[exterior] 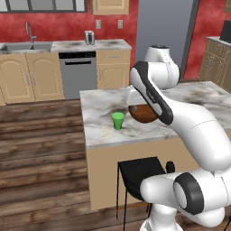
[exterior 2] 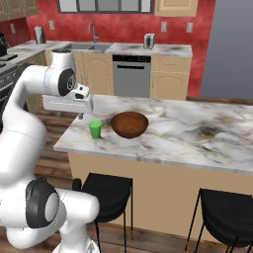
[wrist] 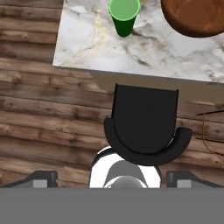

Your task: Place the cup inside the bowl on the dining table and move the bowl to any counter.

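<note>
Gripper (exterior 2: 80, 116) is seen in the right base view hanging just off the near left corner of the dining table (exterior 2: 197, 143), fingers pointing down; its two dark finger tips (wrist: 43, 178) stand far apart at the bottom corners of the hand view, so the jaws are spread wide with nothing between them. Going left to right in the right base view: the gripper, then the cup (exterior 2: 95, 129) standing upright on the marbled top just beside it, then the bowl (exterior 2: 129, 124) close to the cup's right but apart from it, then a long stretch of bare marble with a dark smudge. In the left base view the arm's forearm covers the right part and top of the bowl (exterior: 143, 116), and the hand itself is partly hidden behind that link; the cup (exterior: 118, 121) is noted clear of the arm, to the bowl's left, near the table's front edge. From the hand view the cup (wrist: 124, 16) is seen from above, empty, with the bowl (wrist: 197, 17) cut by the upper right edge; a black stool (wrist: 146, 127) is recorded directly below the hand, over the wooden floor (wrist: 39, 118). A second black stool (exterior 2: 232, 210) is seen under the table's right part in the right base view. Along the back wall the counter (exterior: 97, 45) with a sink (exterior: 27, 46) and a dishwasher (exterior: 77, 74) is noted.
</note>
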Motion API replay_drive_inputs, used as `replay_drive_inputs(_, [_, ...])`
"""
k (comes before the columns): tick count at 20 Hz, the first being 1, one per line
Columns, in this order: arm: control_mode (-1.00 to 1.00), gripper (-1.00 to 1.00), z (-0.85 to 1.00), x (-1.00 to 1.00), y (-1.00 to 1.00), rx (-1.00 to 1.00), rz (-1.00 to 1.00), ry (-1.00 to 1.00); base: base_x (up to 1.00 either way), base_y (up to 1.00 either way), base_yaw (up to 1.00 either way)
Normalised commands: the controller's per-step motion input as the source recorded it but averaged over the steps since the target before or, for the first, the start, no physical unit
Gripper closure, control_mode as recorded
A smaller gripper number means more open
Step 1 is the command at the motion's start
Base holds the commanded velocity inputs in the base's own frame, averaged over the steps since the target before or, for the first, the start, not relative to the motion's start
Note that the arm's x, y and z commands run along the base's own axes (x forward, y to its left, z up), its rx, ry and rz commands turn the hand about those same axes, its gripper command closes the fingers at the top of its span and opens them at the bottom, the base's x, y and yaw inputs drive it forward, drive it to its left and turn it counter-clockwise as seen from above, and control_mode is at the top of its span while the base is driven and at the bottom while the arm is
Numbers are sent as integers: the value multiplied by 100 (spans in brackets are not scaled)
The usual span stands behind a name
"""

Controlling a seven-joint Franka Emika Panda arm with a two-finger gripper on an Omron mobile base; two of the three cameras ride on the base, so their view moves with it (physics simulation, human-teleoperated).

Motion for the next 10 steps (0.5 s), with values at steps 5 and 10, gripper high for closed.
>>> replay_drive_inputs(5, [-100, -100, 0, 0, 13, 0, 3, 0, 0, 0, 0])
replay_drive_inputs(10, [-100, -100, 0, 0, 7, 0, 3, 0, 0, 0, 0])
